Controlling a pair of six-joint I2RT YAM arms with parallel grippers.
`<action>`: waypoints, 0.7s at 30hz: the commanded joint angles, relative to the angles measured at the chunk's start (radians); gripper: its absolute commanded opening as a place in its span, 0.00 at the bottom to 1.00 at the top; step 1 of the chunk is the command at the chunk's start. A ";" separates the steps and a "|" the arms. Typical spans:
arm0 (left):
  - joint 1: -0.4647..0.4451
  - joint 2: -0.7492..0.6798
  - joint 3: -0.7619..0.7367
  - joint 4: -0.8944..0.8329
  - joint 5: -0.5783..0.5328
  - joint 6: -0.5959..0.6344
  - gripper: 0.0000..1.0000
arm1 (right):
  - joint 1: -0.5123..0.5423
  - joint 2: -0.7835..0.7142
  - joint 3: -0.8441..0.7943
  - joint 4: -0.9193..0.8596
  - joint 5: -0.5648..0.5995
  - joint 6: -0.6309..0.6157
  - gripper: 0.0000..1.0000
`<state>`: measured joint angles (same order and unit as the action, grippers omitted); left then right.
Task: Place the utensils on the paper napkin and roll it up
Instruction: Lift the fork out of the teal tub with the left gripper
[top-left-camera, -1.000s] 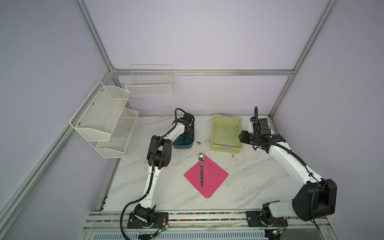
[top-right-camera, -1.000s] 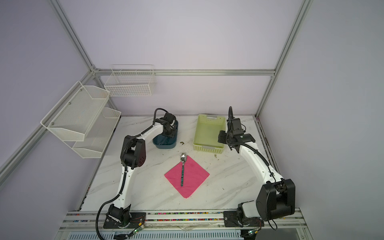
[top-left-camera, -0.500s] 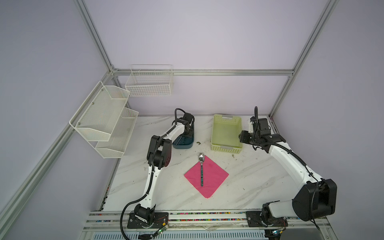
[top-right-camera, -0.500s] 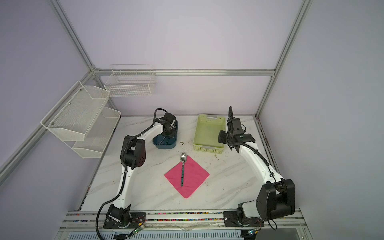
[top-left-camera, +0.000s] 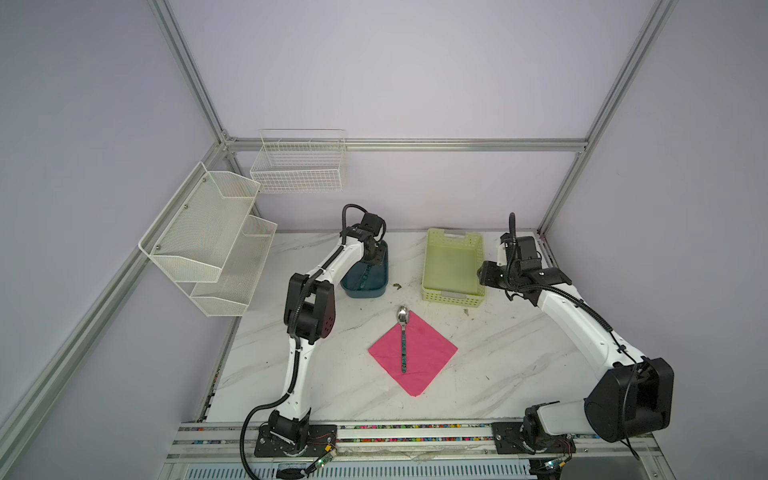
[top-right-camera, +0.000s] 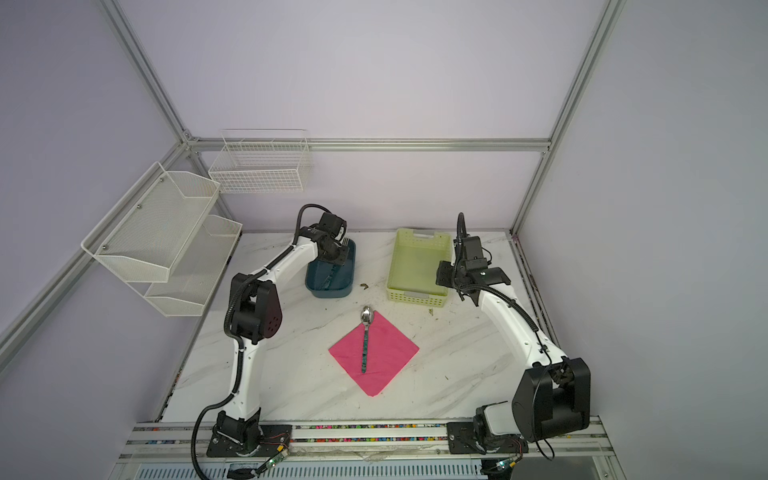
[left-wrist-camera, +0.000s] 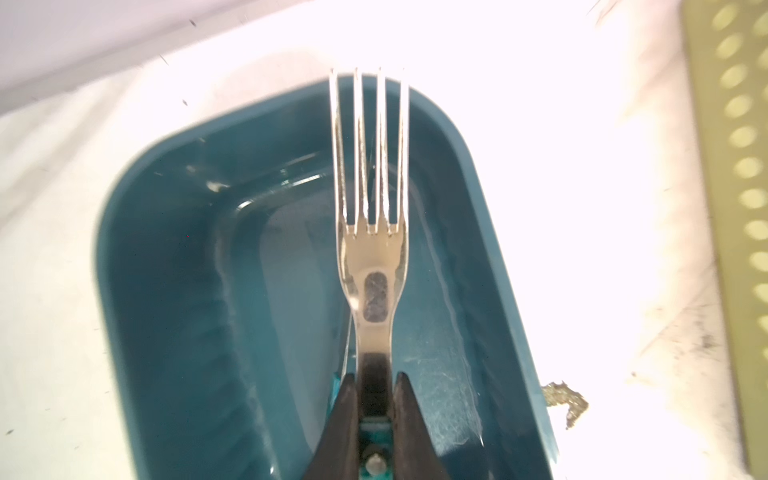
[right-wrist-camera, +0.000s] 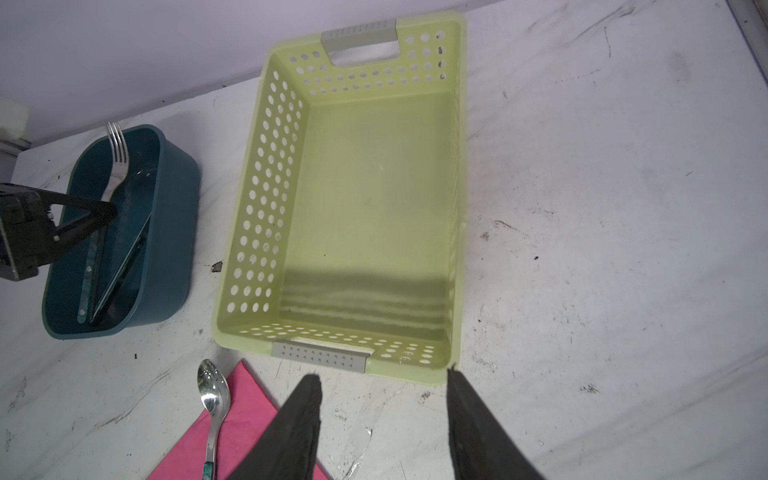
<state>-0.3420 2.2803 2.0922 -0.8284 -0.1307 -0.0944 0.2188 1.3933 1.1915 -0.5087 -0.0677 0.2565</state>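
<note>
The pink paper napkin (top-left-camera: 428, 357) (top-right-camera: 388, 353) lies like a diamond at mid-table. A spoon (top-left-camera: 402, 332) (top-right-camera: 365, 334) rests on it, bowl past the far corner. My left gripper (left-wrist-camera: 374, 376) reaches into the teal tub (left-wrist-camera: 166, 291) (top-left-camera: 365, 291) and is shut on the fork (left-wrist-camera: 372, 249) at its neck. The tines point up past the tub's far rim. Another slim utensil (right-wrist-camera: 124, 266) leans inside the tub. My right gripper (right-wrist-camera: 382, 374) (top-left-camera: 484, 276) hangs open and empty by the near right corner of the green basket.
The pale green basket (top-left-camera: 432, 266) (right-wrist-camera: 266, 199) stands empty to the right of the tub. White wire shelves (top-left-camera: 216, 237) and a wire basket (top-left-camera: 299, 166) hang on the left and back walls. Small crumbs (left-wrist-camera: 565, 399) lie on the marble beside the tub.
My left gripper's jaws have closed on the fork's neck inside the tub. My left arm has risen a little, my right arm has not moved, and the spoon and napkin lie as before.
</note>
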 joint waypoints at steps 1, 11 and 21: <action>0.006 -0.066 0.051 -0.008 0.024 -0.018 0.07 | -0.002 -0.015 0.023 0.001 -0.002 0.003 0.52; 0.003 -0.152 0.037 -0.037 0.061 -0.033 0.04 | -0.003 -0.063 0.021 -0.005 -0.005 0.009 0.51; -0.020 -0.288 -0.083 -0.040 0.132 -0.102 0.02 | -0.003 -0.098 0.007 -0.004 -0.021 0.015 0.51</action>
<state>-0.3473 2.0731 2.0655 -0.8780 -0.0345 -0.1516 0.2188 1.3273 1.1915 -0.5091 -0.0750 0.2584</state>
